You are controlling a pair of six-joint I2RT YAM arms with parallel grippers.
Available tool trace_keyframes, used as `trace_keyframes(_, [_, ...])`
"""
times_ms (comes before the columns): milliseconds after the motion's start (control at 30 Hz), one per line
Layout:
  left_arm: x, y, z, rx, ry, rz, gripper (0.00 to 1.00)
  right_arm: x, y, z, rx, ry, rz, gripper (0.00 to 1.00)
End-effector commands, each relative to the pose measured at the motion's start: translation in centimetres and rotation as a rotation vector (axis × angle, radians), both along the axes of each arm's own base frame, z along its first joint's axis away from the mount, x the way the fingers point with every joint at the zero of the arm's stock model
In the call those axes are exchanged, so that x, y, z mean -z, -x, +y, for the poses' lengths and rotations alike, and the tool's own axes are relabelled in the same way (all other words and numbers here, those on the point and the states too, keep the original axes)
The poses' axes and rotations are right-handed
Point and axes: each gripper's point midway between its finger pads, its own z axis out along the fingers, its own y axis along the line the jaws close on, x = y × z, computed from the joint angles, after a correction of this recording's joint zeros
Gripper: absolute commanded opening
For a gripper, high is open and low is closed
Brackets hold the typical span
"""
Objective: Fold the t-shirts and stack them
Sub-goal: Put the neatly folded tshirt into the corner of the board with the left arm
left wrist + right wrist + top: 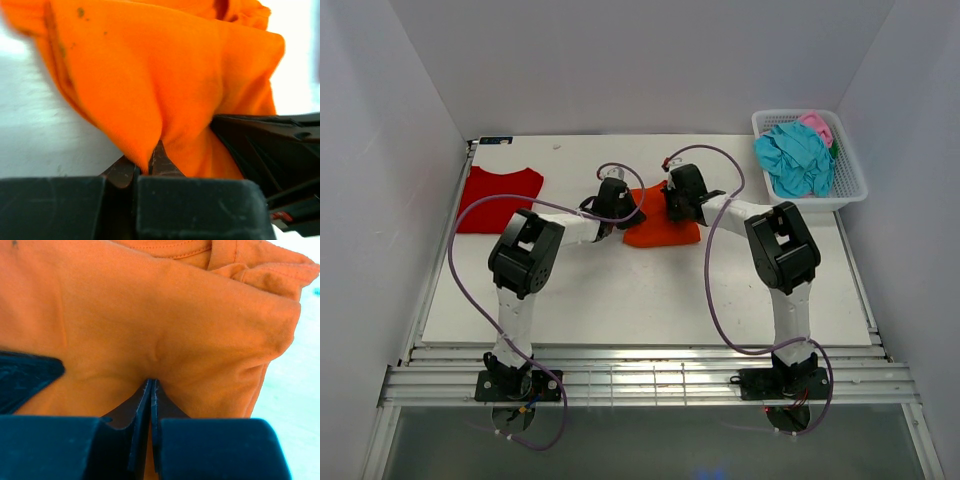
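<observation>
Left pincer (149,162) pinching orange t-shirt (165,90), white table (40,135) beneath

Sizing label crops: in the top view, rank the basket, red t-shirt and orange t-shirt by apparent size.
1. white basket
2. red t-shirt
3. orange t-shirt: bunched and partly hidden, so its gap to the red one is unsure.

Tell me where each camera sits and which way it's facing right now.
Top external: above and behind the robot, looking down at the table; the left arm and right arm show.
Left wrist: on the left arm, facing along the left fingers, shut on the orange t-shirt.
Right wrist: on the right arm, facing along the right fingers, shut on the same shirt.
Shared: all three see the orange t-shirt; only the top view shows the red t-shirt and basket.
</observation>
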Motion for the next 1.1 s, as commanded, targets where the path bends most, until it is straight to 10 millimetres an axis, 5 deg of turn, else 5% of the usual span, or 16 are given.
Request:
trace_keyframes(0, [5.2,4.3,6.8,-0.092,-0.339,0.183,0.00,0.7,2.3,-1.4,-0.003,0.050,0.062,0.09])
trace_keyframes(200, [-0.7,3.0,10.9,-0.186,-0.490,0.088,0.00,-4.4,2.9,-3.4,0.038,0.081,-0.024,0.21])
trace_keyframes(333, [-2.3,2.8,12.7,-0.204,-0.522,0.071,0.00,-8.6,4.1,-4.3,0.045,0.050,-0.097,0.21])
trace_keyframes(533, [-3.4,2.9,15.0,-0.233,-0.566,0.076,0.00,-12.0,6.2,-5.9,0.056,0.033,-0.153,0.21])
trace_keyframes(833, [-6.4,2.6,17.7,-0.254,-0.628,0.049,0.00,-13.3,8.3,-7.5,0.070,0.024,-0.190,0.22])
trace_keyframes(1067, [-9.7,1.5,20.6,-0.291,-0.661,0.037,0.00,-12.3,8.9,-7.6,0.062,0.025,-0.171,0.22])
